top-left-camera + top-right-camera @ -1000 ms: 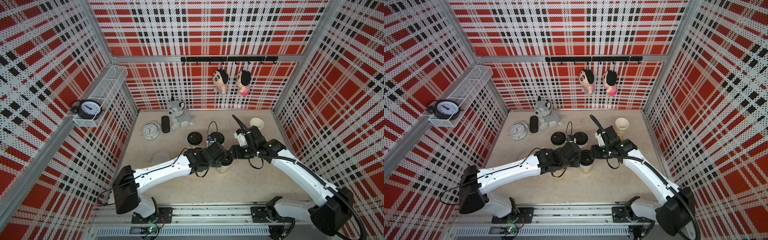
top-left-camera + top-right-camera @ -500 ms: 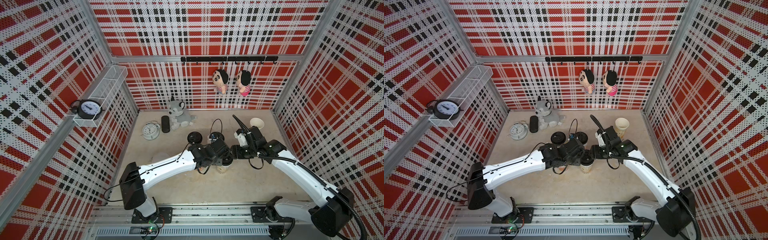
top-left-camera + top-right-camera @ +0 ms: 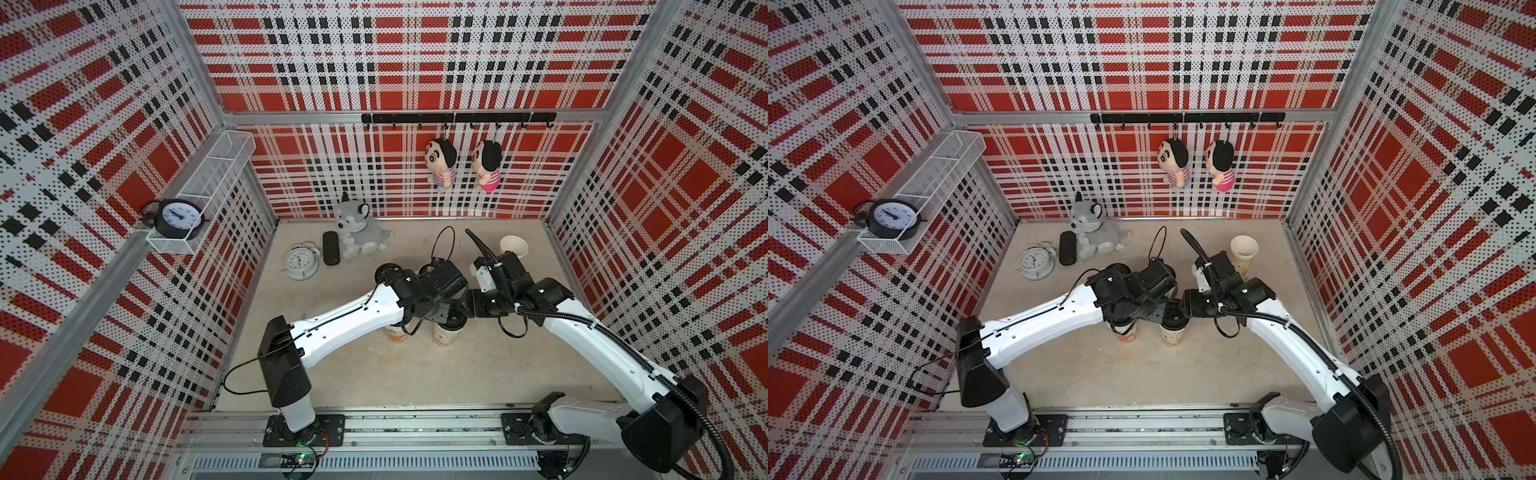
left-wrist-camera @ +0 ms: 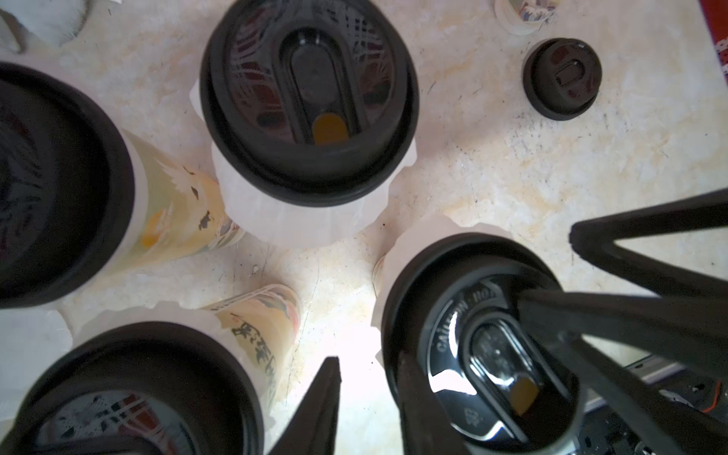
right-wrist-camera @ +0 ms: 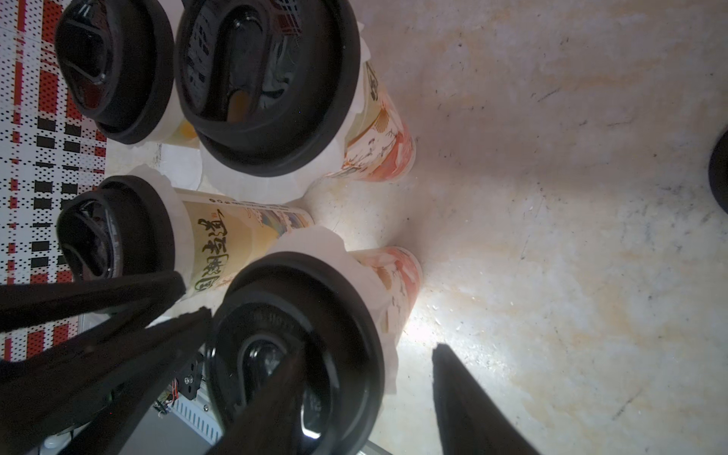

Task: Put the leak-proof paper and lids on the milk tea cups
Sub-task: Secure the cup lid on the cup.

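Though both are at the printed white paper cup's (image 3: 444, 335) black round plastic lid (image 4: 447, 335), left gripper (image 5: 195, 297) and right gripper (image 4: 545, 268) gape. Crinkled translucent film (image 5: 311, 240) pokes out underneath.

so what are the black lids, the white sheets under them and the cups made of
Black round lid: likely moulded plastic, glossy, reflecting the plaid walls. Whitish translucent sheet under it: thin film or waxed paper, crinkled rim. Tall printed cup: probably matt paper.

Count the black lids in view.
5. Four lids cap the clustered cups; a fifth lies loose on the table by the uncapped cup. The arms may hide others.
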`<state>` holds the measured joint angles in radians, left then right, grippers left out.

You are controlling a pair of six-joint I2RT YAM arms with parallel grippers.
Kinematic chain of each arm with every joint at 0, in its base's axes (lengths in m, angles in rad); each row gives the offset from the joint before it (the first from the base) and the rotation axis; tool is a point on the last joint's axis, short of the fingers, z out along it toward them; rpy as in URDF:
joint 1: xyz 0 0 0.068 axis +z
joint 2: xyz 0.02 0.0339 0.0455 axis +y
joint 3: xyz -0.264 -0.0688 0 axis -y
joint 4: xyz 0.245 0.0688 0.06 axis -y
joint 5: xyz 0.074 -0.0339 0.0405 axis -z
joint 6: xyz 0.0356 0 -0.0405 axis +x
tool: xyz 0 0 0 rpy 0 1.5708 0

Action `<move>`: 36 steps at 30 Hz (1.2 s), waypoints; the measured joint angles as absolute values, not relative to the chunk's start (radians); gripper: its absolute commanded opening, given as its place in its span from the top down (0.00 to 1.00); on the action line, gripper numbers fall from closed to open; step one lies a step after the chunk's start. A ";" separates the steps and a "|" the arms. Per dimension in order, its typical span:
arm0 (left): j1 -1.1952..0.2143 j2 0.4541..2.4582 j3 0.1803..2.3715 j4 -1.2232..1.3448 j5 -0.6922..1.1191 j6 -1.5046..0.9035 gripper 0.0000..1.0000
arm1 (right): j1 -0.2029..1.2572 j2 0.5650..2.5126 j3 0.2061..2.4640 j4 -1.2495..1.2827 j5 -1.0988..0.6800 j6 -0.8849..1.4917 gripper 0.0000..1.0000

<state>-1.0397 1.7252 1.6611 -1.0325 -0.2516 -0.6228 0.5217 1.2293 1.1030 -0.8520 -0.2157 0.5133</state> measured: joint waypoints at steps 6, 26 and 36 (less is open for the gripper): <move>-1.040 1.725 1.686 -0.998 -0.233 -0.604 0.69 | 0.525 1.246 1.119 -0.864 -0.226 0.514 0.45; -0.994 1.690 1.705 -0.993 -0.273 -0.576 0.66 | 0.527 1.299 1.335 -0.949 -0.188 0.499 0.14; -0.857 1.448 1.529 -0.880 -0.289 -0.575 0.44 | 0.309 1.371 1.553 -1.054 0.019 0.392 0.00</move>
